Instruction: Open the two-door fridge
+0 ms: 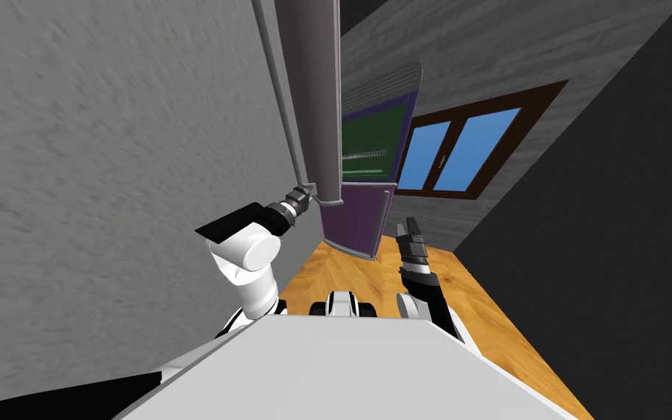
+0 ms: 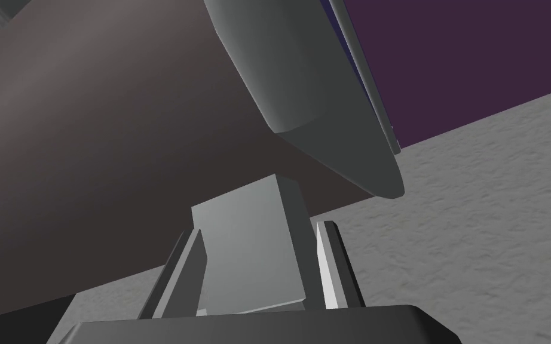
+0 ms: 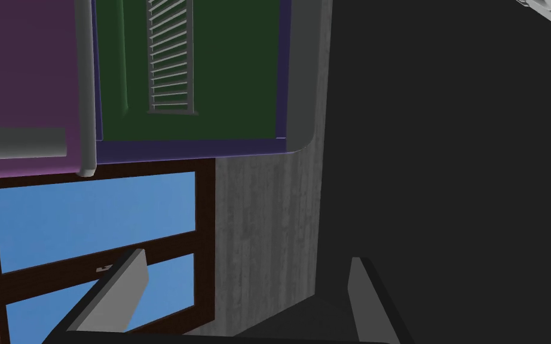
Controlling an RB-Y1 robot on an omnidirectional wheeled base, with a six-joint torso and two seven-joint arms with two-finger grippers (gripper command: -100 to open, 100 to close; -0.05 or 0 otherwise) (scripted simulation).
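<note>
Now, left arm (image 1: 248,257) reaches to fridge door (image 1: 320,109), jaws clamped on pale foot of handle (image 2: 304,77). Door stands open, edge-on; green interior (image 1: 372,135) exposed. Right arm (image 1: 420,281) idle above floor (image 1: 371,273), jaws apart. Risk: thin blades slip off foot if pull leaves door's arc.

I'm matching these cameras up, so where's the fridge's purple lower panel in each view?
Head view: the purple lower panel stands under the green interior, beyond the left gripper, shut on the door handle.
Left wrist view: the panel lies past the edge of the grey door.
Right wrist view: the panel borders the green interior and the window.
Shared landmarks: green interior, head and right wrist; grey door, head and left wrist.
</note>
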